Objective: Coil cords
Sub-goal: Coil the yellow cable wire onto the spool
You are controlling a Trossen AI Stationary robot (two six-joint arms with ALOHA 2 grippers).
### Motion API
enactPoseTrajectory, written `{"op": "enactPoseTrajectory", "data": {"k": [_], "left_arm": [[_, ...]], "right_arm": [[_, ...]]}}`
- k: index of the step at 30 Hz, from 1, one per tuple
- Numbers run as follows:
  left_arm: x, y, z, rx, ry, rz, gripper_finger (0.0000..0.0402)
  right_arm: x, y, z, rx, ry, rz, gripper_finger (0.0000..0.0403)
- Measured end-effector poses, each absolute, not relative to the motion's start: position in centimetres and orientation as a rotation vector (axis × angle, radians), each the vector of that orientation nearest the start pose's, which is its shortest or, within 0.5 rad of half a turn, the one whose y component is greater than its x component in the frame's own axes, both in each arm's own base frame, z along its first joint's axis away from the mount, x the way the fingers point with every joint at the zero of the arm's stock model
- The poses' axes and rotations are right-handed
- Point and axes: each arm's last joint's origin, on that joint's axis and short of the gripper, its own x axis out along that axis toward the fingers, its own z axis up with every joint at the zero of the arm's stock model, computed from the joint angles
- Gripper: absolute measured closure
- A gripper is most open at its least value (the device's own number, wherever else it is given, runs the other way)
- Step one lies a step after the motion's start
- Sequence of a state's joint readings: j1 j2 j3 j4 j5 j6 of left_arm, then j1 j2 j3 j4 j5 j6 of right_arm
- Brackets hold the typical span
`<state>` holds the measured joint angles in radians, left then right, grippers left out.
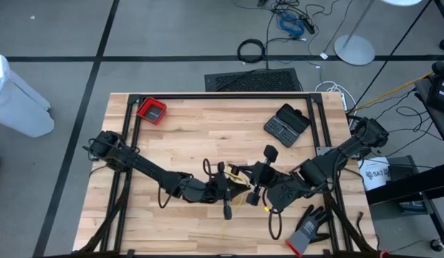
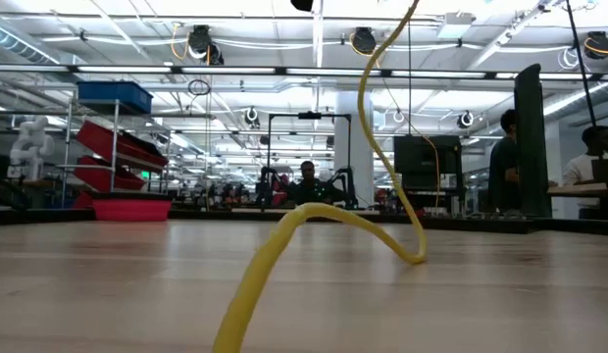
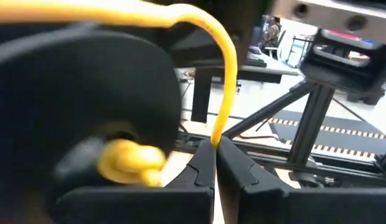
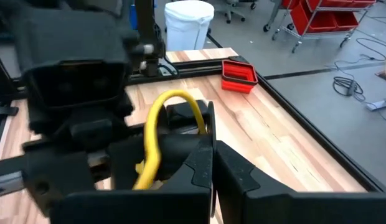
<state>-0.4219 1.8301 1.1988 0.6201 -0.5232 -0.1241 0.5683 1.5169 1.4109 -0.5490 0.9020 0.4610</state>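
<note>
The yellow cord (image 1: 238,188) is held up between my two grippers over the table's middle near part. From there it drops to the wood (image 2: 417,257) and trails toward the near edge (image 1: 223,231). A small yellow knot or coil (image 3: 127,163) shows beside my right gripper. My left gripper (image 3: 215,152) and my right gripper (image 4: 211,155) stand tip to tip, both shut on this cord. A thin black cord (image 1: 272,223) hangs curved from my right arm next to the glove. My left gripper pinches the yellow cord (image 3: 219,132) between its two fingertips, coming roughly level from the table's left. The cord rises from the tips and arcs over toward my right gripper, clear of the table there. My right gripper is shut with the yellow cord's arch (image 4: 199,118) running in just past its fingertips. The fingers come from the table's right, slanting a little down. The exact spot of contact is hidden by the fingers. The cord loops up (image 4: 174,96) and hangs down beside them.
A grey-black glove (image 1: 308,229) lies at the near right. A black case (image 1: 286,123) lies at the far right and a red tray (image 1: 152,110) at the far left. Black frame rails (image 1: 222,95) border the table. People sit in the room beyond (image 2: 309,181).
</note>
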Motion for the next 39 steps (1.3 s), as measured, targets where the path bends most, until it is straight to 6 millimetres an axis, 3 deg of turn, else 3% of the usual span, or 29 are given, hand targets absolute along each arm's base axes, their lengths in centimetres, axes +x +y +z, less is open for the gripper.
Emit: {"op": "enactPoseTrajectory", "data": {"k": [19, 30, 39], "left_arm": [[38.1, -15.1, 23.6, -0.002, 0.248, 0.165, 0.04], [37.8, -14.7, 22.7, 0.071, 0.328, 0.224, 0.04], [37.2, -14.4, 23.5, 0.087, 0.354, 0.232, 0.04]], "right_arm": [[28.5, 16.0, 35.3, -0.004, 0.394, -0.339, 0.0403], [26.3, 17.0, 36.5, 0.027, 0.399, -0.243, 0.0403], [25.3, 17.3, 35.7, 0.061, 0.521, -0.164, 0.0403]]}}
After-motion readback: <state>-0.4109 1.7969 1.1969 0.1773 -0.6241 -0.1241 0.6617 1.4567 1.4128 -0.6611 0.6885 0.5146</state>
